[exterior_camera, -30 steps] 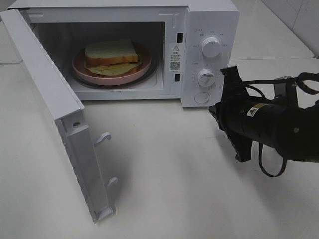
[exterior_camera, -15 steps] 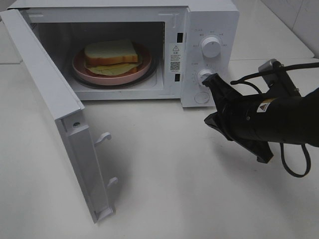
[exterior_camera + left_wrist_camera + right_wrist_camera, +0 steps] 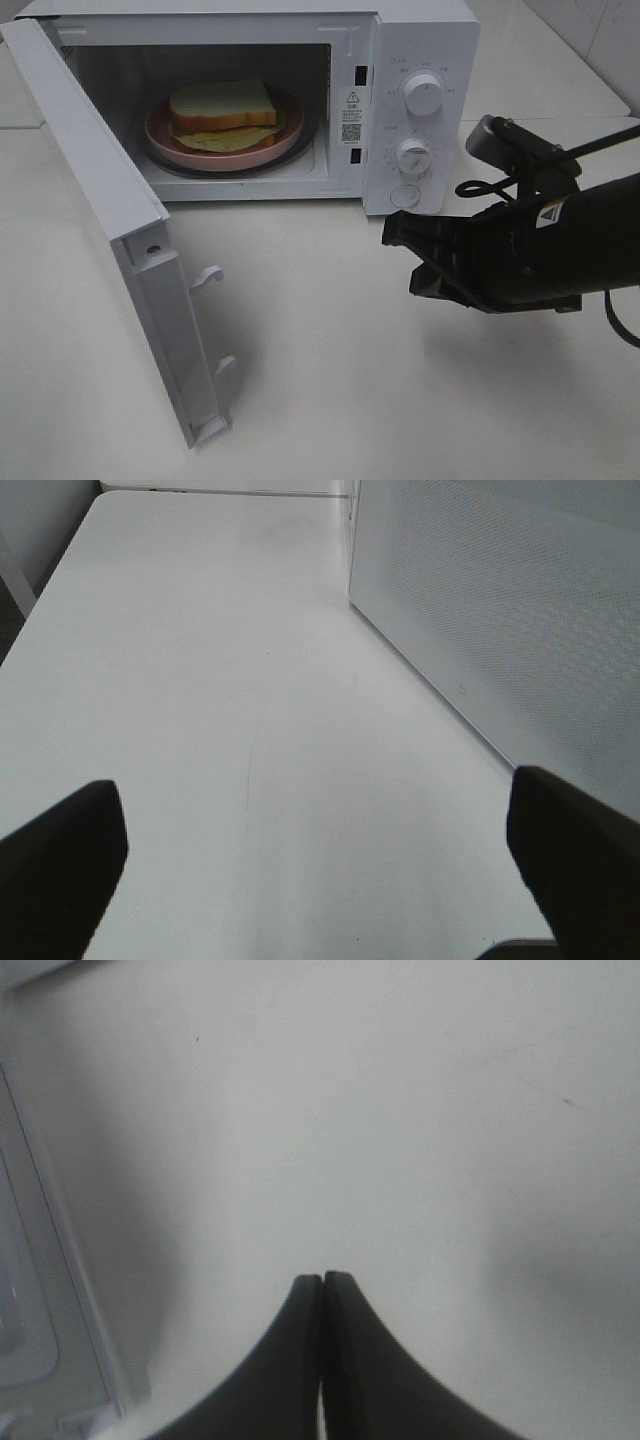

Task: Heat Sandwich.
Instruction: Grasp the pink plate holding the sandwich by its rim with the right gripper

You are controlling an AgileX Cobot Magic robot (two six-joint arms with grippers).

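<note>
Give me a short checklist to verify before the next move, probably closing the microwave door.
1. The sandwich lies on the pink plate inside the microwave: ok.
2. The door closed for heating: not ok, wide open.
3. Doorway free of arms: ok.
4. The right end effector shut, empty: ok.
5. The left end effector open, empty: ok.
6. The dials set: cannot tell.
</note>
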